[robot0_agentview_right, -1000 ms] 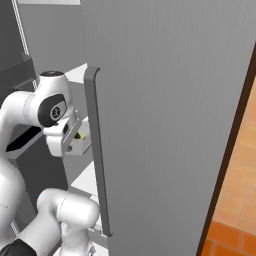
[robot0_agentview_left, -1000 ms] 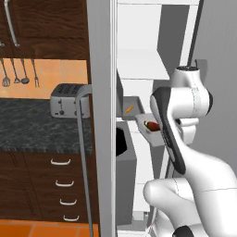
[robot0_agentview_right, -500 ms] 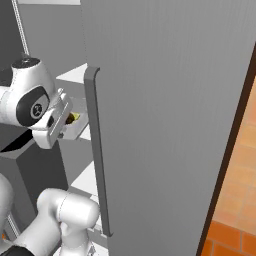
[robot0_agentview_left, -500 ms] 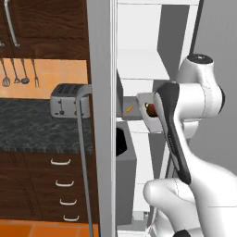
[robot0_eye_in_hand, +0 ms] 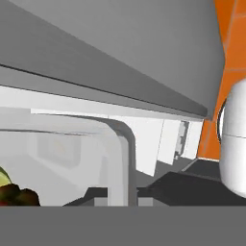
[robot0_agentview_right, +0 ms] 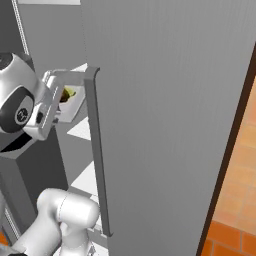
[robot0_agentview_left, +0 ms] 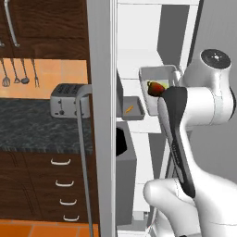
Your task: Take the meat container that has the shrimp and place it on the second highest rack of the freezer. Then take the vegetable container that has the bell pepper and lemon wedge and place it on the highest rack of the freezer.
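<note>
Tray point(robot0_agentview_left: 157, 88) with the pepper point(robot0_agentview_left: 156, 87) and lemon point(robot0_agentview_right: 69, 92) is rising: a second ago it was riding lower, near the shelf holding the shrimp tray point(robot0_agentview_left: 130, 108); now you are carrying it up toward the top rack point(robot0_agentview_left: 139, 56) of the freezer point(robot0_agentview_right: 165, 100). Your gripper point(robot0_agentview_right: 54, 102) is nearly closed, pinching the tray's rim. So the shrimp step is looking done and the second placement is under way. Beyond the door, there is a toaster point(robot0_agentview_left: 67, 98) on the dark worktop point(robot0_agentview_left: 41, 129), utensils point(robot0_agentview_left: 18, 73) hanging above, drawers point(robot0_agentview_left: 62, 187) below.
</note>
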